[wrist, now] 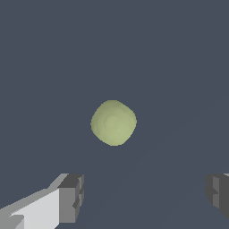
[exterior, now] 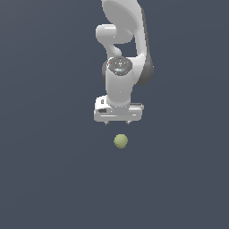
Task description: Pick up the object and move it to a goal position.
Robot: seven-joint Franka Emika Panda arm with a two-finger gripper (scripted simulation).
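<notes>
The object, a small matte yellow-green ball, lies on the dark grey surface in the exterior view, a short way below the white gripper. The gripper hangs above it, apart from it, with its short fingertips spread wide. In the wrist view the ball sits in mid-frame, and the gripper is open, with one dark pad and the other pad far apart and nothing between them. The ball is much narrower than that gap.
The white Panda arm rises behind the gripper to the exterior view's top edge. A uniform dark grey surface surrounds the ball in both views.
</notes>
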